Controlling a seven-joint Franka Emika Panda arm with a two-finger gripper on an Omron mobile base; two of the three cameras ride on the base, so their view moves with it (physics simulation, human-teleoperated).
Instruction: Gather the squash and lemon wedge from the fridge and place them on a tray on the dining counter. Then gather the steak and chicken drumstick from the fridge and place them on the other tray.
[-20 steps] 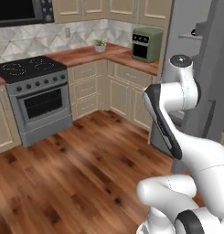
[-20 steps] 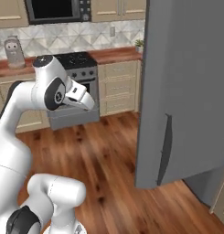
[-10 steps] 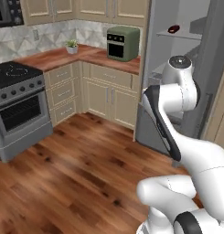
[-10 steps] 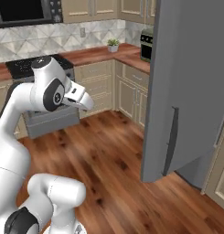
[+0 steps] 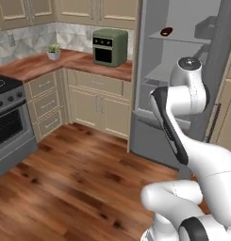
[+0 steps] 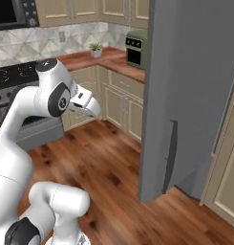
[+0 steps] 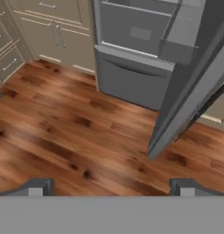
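Tall grey fridge (image 5: 183, 70) ahead of me, door swung open at frame right, pale shelves showing, small dark item on top shelf

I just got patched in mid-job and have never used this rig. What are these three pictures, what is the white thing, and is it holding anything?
The white thing is a robot arm on a driving base, in a rendered kitchen. Two pictures come from cameras on the base, looking forward past the arm from its left and its right. The third looks along the gripper: the two dark fingertips at the bottom stand wide apart with nothing between them, so it holds nothing.

Ahead is the grey fridge with its door swung open. A small dark item lies on an upper shelf; I cannot tell what it is. On the wooden counter stand a green toaster oven and a small potted plant.
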